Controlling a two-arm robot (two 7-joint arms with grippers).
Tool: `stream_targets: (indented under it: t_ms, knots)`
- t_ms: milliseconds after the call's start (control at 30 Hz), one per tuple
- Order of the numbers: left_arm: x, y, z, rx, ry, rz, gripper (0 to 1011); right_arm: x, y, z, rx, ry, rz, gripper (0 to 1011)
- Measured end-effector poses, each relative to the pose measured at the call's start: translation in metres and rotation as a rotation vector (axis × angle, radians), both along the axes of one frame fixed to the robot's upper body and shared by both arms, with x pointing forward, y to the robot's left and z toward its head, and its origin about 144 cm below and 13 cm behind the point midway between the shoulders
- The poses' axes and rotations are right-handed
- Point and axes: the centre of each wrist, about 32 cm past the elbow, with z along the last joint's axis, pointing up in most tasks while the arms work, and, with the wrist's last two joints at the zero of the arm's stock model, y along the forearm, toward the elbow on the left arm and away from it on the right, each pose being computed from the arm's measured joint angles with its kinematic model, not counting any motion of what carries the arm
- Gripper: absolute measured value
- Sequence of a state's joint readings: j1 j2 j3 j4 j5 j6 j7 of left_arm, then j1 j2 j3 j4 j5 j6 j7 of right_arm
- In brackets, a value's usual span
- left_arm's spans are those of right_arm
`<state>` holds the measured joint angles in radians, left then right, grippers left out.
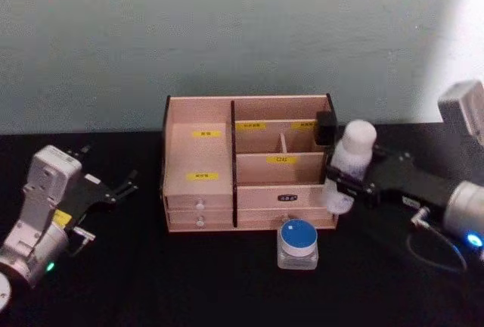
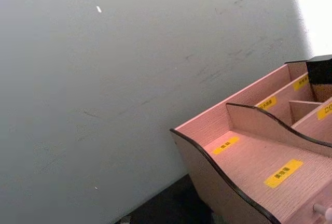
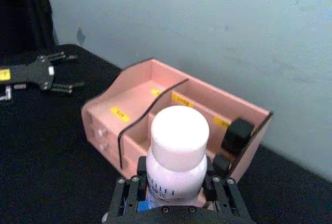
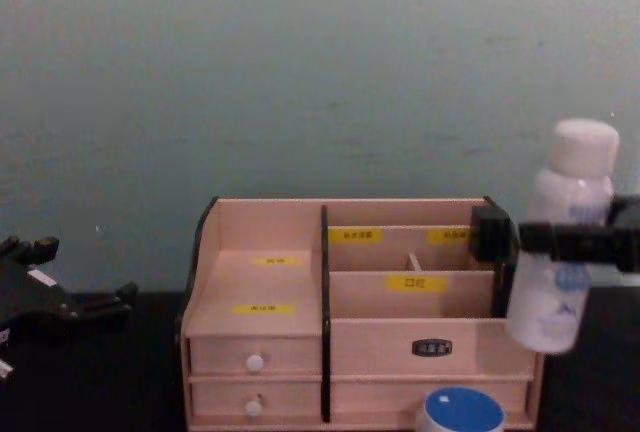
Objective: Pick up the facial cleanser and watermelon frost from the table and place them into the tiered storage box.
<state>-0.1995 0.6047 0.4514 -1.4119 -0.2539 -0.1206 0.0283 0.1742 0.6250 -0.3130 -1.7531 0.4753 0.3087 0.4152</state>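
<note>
Jar (image 1: 297, 242) sits on the table (image 1: 151, 285) before the box (image 1: 198, 191), not yet picked; right gripper (image 1: 346, 188) clamps the bottle (image 1: 352, 153), raised beside the box's right end, unplaced; left gripper (image 1: 121, 188) idles open, far left

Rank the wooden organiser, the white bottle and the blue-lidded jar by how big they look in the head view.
1. tiered storage box, by far the largest.
2. white bottle, taller than the jar; held raised in the right gripper, so nearness to the camera may flatter it.
3. blue-lidded jar, smallest.
</note>
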Motion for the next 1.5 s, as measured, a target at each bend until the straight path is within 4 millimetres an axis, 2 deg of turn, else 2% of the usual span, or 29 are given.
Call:
stream_targets:
  t_ms: [333,533,867,1100,1500]
  knots:
    - [0.0,0.0,0.0,0.0,0.0,0.0,1001,0.038,0.017,0.025,0.018,-0.074,0.026,602]
    - [0.0,0.0,0.0,0.0,0.0,0.0,1001,0.063,0.032,0.032,0.022,-0.092,0.05,602]
    - [0.0,0.0,0.0,0.0,0.0,0.0,1002,0.097,0.056,0.032,0.017,-0.073,0.071,602]
    - [0.0,0.0,0.0,0.0,0.0,0.0,1001,0.115,0.068,0.026,0.015,-0.044,0.076,602]
    - [0.0,0.0,0.0,0.0,0.0,0.0,1001,0.13,0.076,0.022,0.011,-0.007,0.071,602]
